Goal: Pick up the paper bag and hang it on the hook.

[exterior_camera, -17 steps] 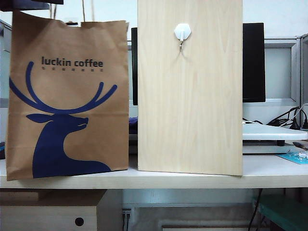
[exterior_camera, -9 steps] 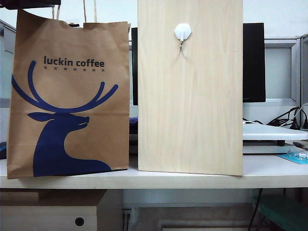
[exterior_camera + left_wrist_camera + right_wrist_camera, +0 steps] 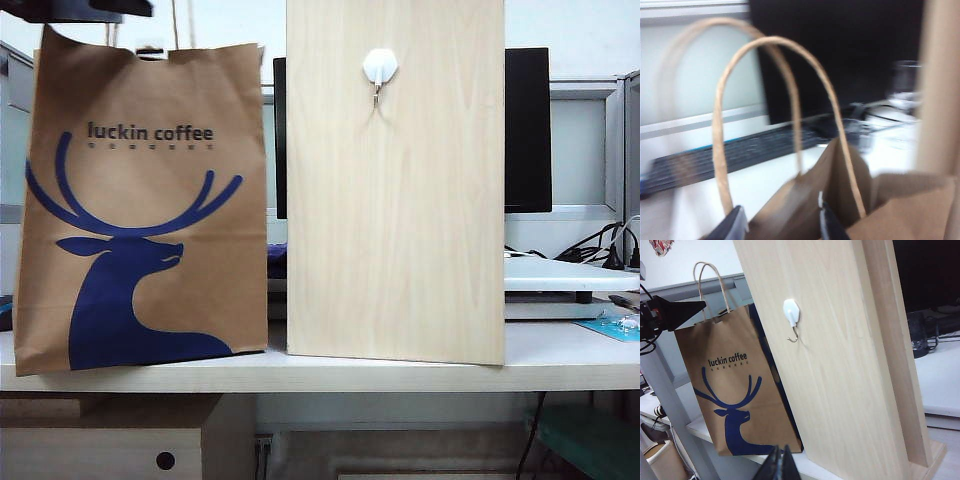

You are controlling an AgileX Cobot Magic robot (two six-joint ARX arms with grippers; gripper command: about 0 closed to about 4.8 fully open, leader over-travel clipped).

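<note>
Exterior view: your left gripper (image 3: pixel 95 8) is cut off by the frame edge, only a dark sliver above the paper bag (image 3: pixel 145 210); the handles run out of sight there too.
Left wrist view: blurred; you see just two dark finger (image 3: pixel 730 227) tips, spread apart, with the near twisted handle (image 3: pixel 775 45) looping between and past them, nothing pinched.
Left jaws: released, straddling the bag's mouth.
Right wrist view: your right gripper (image 3: pixel 780 465) shows only its tips, pressed together and empty, well short of everything.
Surroundings: a black keyboard (image 3: pixel 740 152) and dark monitor (image 3: pixel 840 50) lie beyond the left jaws; the pale wooden board (image 3: pixel 395 180) stands upright just beside the bag on the white table (image 3: pixel 560 365).
Hook: small white base with a metal hook (image 3: pixel 379 68) high on the board, well clear of both jaws.
Bag: brown kraft, upright on the table, dark "luckin coffee" lettering over a blue deer, top edge slightly crumpled.
</note>
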